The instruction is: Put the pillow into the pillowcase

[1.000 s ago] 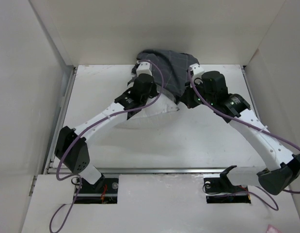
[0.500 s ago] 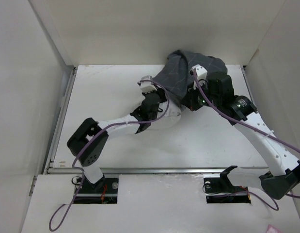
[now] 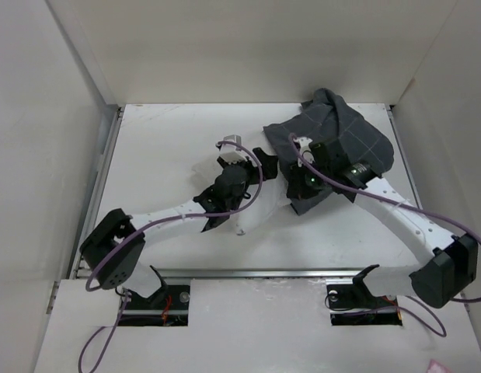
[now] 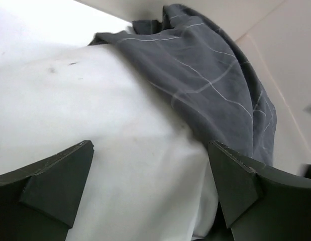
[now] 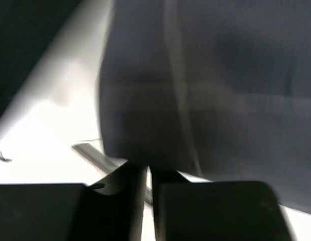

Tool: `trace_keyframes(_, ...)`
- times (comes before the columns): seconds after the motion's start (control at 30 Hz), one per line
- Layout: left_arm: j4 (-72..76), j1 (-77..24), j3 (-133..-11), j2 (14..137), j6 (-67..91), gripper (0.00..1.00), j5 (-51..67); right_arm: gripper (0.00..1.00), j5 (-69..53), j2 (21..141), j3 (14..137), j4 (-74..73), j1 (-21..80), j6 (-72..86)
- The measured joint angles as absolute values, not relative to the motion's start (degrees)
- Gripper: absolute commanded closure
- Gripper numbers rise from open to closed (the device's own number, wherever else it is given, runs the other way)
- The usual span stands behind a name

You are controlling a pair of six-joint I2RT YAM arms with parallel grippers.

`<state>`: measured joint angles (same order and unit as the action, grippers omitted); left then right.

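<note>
The white pillow [image 3: 263,210] lies mid-table, its right part under the dark grey pillowcase [image 3: 345,140] with thin light grid lines. The case is bunched towards the back right. My left gripper [image 3: 244,159] hovers open over the pillow's right part. In the left wrist view its jaws [image 4: 150,170] stand wide apart with pillow [image 4: 95,110] between them, and the pillowcase [image 4: 210,75] drapes over the far side. My right gripper [image 3: 296,189] is at the case's near hem. In the blurred right wrist view its fingers [image 5: 147,173] stand almost together, with dark pillowcase cloth [image 5: 205,90] at their tips.
White walls [image 3: 77,116] enclose the table on the left, back and right. A metal rail [image 3: 248,272] runs along the near edge. Purple cables [image 3: 395,206] trail along both arms. Bare tabletop [image 3: 162,148] lies to the left of the pillow.
My left gripper has opened, let go of the pillowcase and drawn back towards the near side. My right gripper has moved towards the near side, and the pillowcase has swung to the right, baring more of the pillow.
</note>
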<state>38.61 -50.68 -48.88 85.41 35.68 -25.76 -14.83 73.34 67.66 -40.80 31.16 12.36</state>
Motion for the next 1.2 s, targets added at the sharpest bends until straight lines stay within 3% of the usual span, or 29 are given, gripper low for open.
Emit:
trace_keyframes(0.17, 28.5, -51.3, -44.6, 75.2, 36.1, 0.0, -26.9, 0.62, -14.7, 75.7, 65.8, -43.7, 31.4, 14.5)
trace_keyframes(0.23, 23.6, -51.3, -43.9, 69.5, 35.8, 0.0, -28.5, 0.37, -14.1, 73.7, 66.5, -44.6, 32.1, 14.8)
trace_keyframes(0.27, 21.6, -51.3, -43.8, 66.9, 35.5, 0.0, -29.3, 0.18, -13.7, 72.8, 67.0, -45.1, 32.5, 15.3)
trace_keyframes(0.3, 19.9, -51.3, -43.9, 64.1, 34.9, 0.0, -30.3, 0.12, -13.1, 71.4, 67.8, -45.6, 33.1, 15.4)
trace_keyframes(0.33, 18.3, -51.3, -44.0, 61.3, 34.5, 0.0, -31.2, 0.01, -12.3, 69.8, 68.8, -46.0, 33.8, 15.3)
trace_keyframes(0.47, 10.5, -50.0, -48.0, 56.7, 33.9, 0.0, -35.5, 0.01, -9.7, 64.6, 74.0, -45.9, 36.4, 15.2)
trace_keyframes(0.63, 1.3, -43.8, -57.7, 65.7, 35.5, 0.0, -39.4, 0.01, -7.2, 68.4, 81.7, -43.4, 42.4, 15.2)
trace_keyframes(0.77, -5.4, -38.9, -60.0, 72.4, 37.6, 0.0, -39.1, 0.01, -3.4, 82.4, 91.6, -41.3, 48.7, 14.8)
trace_keyframes(0.9, -8.7, -32.1, -59.7, 71.2, 38.5, 0.0, -37.6, 0.01, 4.7, 99.4, 99.7, -41.1, 52.8, 15.3)
trace_keyframes(1.07, -8.1, -23.6, -57.8, 64.5, 38.6, 0.0, -35.5, 0.01, 13.6, 108.9, 97.5, -44.2, 53.9, 18.4)
trace_keyframes(1.2, -6.7, -20.4, -57.4, 62.9, 38.4, 0.0, -33.0, 0.01, 18.3, 102.0, 87.2, -45.9, 54.2, 24.4)
